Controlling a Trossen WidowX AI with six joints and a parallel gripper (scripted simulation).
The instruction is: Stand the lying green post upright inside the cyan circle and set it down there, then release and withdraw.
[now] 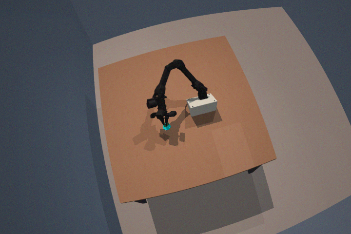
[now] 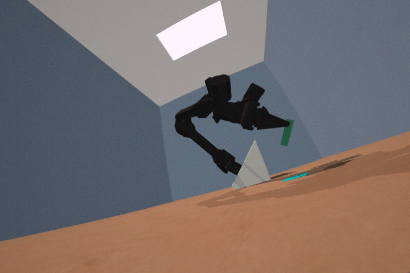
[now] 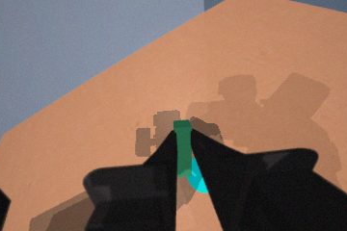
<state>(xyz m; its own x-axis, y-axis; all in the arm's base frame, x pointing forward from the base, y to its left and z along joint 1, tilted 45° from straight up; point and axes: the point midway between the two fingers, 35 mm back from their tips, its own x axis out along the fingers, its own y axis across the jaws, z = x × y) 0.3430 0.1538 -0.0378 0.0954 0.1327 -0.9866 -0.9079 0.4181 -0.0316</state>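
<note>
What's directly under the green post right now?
The green post hangs in the gripper, clear of the table. In the wrist view the cyan circle shows just below its lower end; the fingers cover the rest of the circle.

Claw clamped, seemingly near-level.
</note>
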